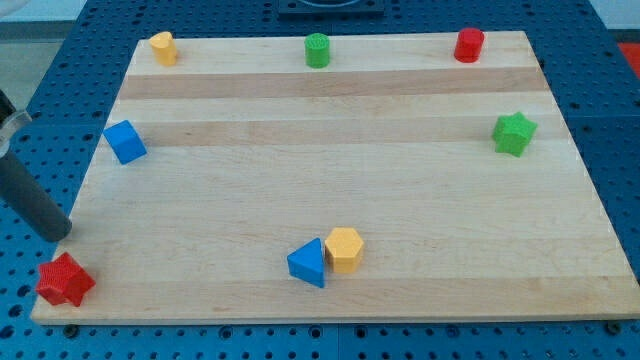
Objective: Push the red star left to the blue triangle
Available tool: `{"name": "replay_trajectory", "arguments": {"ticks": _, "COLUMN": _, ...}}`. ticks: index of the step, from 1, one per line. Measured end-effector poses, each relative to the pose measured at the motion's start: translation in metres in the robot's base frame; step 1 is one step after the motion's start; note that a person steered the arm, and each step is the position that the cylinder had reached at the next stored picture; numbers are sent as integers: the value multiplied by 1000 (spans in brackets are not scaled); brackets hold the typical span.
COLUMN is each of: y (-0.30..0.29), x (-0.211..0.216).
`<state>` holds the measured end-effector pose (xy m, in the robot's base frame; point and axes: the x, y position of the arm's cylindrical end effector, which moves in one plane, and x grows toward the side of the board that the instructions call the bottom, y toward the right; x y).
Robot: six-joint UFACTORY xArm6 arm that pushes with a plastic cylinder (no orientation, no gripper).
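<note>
My tip point(60, 236) sits at the far left of the scene, just off the left edge of the wooden board point(330, 180), over the blue perforated table point(30, 200). There are no fingers on this rig, only the dark rod point(30, 200) slanting down from the upper left, so nothing is held. The tip stands just above and slightly left of the red star point(65, 280), very near it; I cannot tell whether they touch. The star lies at the board's near left corner, partly overhanging the edge. The blue triangle point(308, 263) rests near the near edge around the middle of the board, well to the right of the star, so the star is already on the triangle's left side and far from it. A yellow hexagon point(344, 249) stands touching the triangle on its right. Farther up the left side, a blue cube point(125, 141) sits close to the left edge, well apart from my tip. Along the far edge I see a yellow block point(163, 47) at the left, a green cylinder point(317, 49) in the middle and a red cylinder point(469, 44) toward the right. A green star point(514, 133) lies by the right edge, below the red cylinder.
</note>
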<state>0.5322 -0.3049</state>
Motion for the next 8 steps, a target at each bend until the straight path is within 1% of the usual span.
{"name": "replay_trajectory", "arguments": {"ticks": 1, "y": 0, "x": 31}}
{"name": "replay_trajectory", "arguments": {"ticks": 3, "y": 1, "x": 57}}
{"name": "replay_trajectory", "arguments": {"ticks": 5, "y": 1, "x": 59}}
{"name": "replay_trajectory", "arguments": {"ticks": 7, "y": 17, "x": 60}}
{"name": "replay_trajectory", "arguments": {"ticks": 8, "y": 4, "x": 58}}
